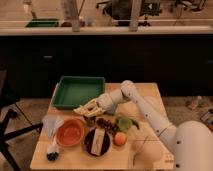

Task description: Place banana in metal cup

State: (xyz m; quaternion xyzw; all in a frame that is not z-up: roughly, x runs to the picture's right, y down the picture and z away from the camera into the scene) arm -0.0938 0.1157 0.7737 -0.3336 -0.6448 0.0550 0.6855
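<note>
arm extended left, tool [91, 107] low, opening

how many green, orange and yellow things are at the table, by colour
green: 2, tray and vegetable
orange: 2, bowl and round fruit
yellow: 1, banana, at the gripper by the tray's near edge
total: 5

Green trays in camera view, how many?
2. One green tray sits at the back left of the table, just behind the gripper, which is at the banana. A second green tray is on the far counter, upper left. Others may be hidden.
</note>
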